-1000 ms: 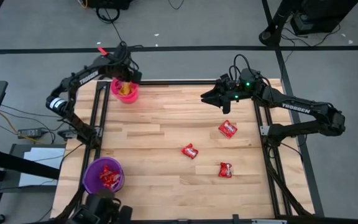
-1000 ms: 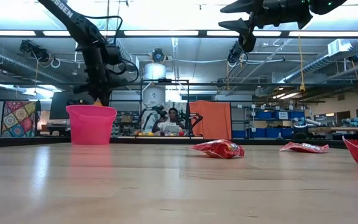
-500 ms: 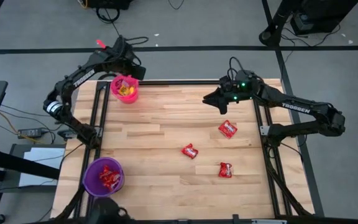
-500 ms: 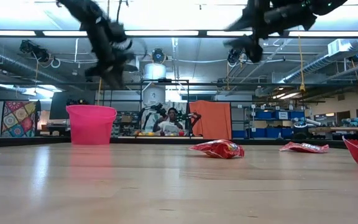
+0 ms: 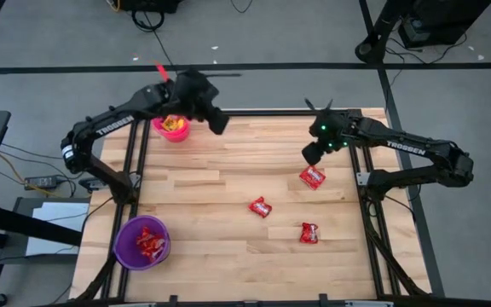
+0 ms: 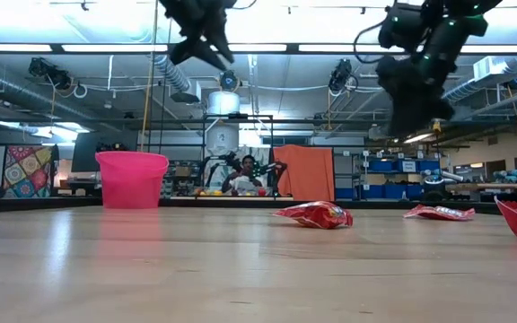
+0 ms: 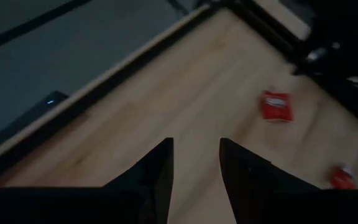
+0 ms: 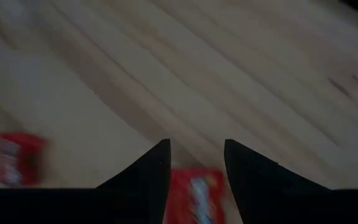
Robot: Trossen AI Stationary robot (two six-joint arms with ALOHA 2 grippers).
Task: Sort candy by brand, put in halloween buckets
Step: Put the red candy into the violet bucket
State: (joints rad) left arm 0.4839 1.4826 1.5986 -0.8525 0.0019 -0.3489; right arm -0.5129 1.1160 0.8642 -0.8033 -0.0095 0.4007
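Right claw (image 5: 310, 155), spread, hangs above a red candy (image 5: 313, 177) near the bench's right edge; it should descend squarely, straddling it. Left claw (image 5: 218, 122): spread, empty.

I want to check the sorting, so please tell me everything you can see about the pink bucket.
The pink bucket is a small round pail of hot pink plastic, standing upright on the wooden table near its far left corner. In the low view its walls taper slightly toward the base. From above, yellow candy lies inside it. The left claw is beside it, above the table, open and empty, not touching it. No face print shows from these angles.
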